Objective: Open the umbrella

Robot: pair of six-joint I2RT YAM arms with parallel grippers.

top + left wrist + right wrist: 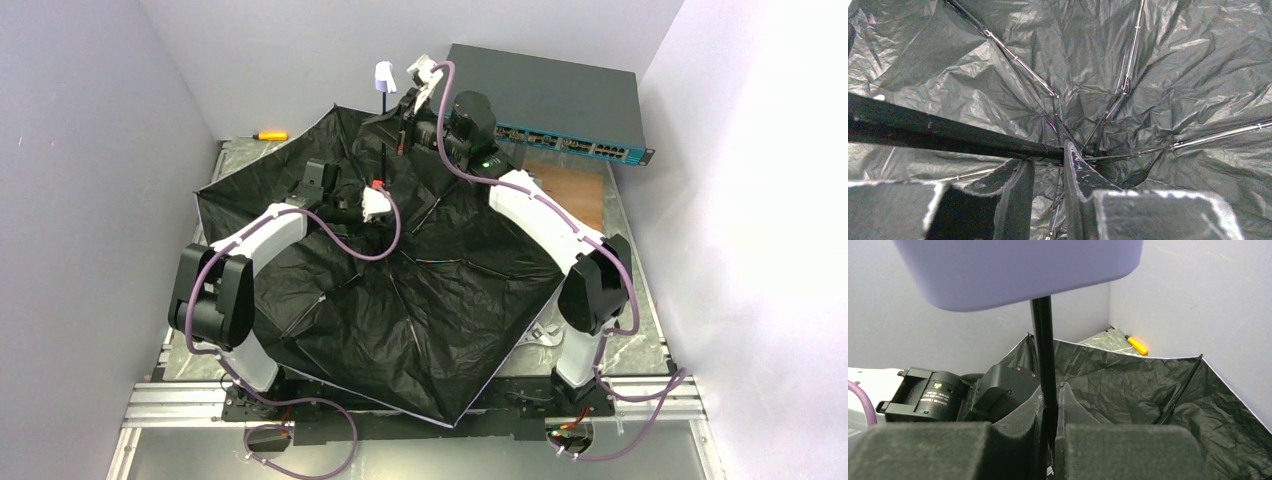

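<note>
The umbrella (420, 320) lies spread wide on the table, black inner side up, ribs showing. Its thin black shaft (1043, 340) stands up from the hub, with the lavender handle (385, 77) on top; the handle also fills the top of the right wrist view (1023, 270). My right gripper (1050, 395) is shut on the shaft below the handle. My left gripper (1048, 165) is low by the hub with its jaws apart. The shaft (948, 132) crosses just beyond its fingertips and meets the right finger (1078, 170). Only fabric and thin ribs show between the fingers.
A dark network switch (560, 105) sits at the back right with a wooden board (575, 190) in front of it. A yellow screwdriver (270, 135) lies at the back left corner. Grey walls close in on both sides. The canopy covers most of the table.
</note>
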